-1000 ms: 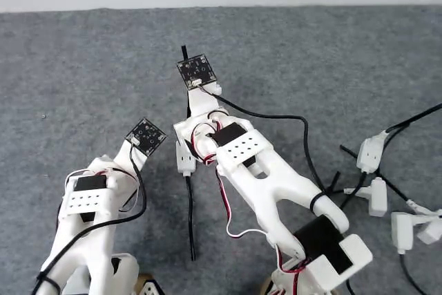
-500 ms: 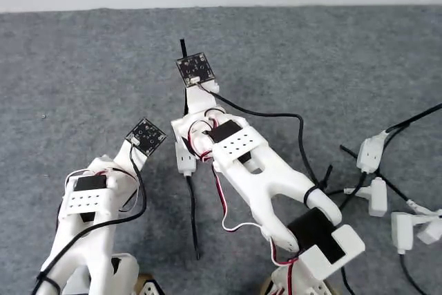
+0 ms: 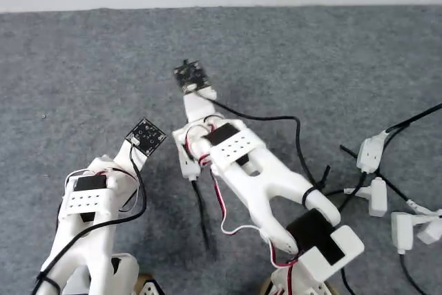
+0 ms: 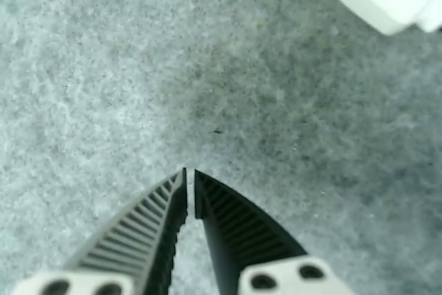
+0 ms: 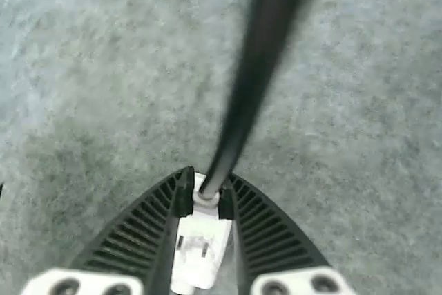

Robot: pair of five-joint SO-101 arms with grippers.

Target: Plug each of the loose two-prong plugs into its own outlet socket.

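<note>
Outlet socket sits pinched tight by its black cord in the right gripper (image 5: 206,177), near the middle of the gray table (image 3: 83,53), toward seven o'clock. The left gripper (image 4: 190,172) is squeezed closed on nothing. More white plugs and sockets (image 3: 376,197) lie at four o'clock, and they look not joined. Most of the job is left, I think.

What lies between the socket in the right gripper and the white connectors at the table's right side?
The right arm, as far as visible. The right gripper holds the socket's cord; toward the white connectors the arm crosses over the carpet, with loose black cables lying on it beside them.
</note>
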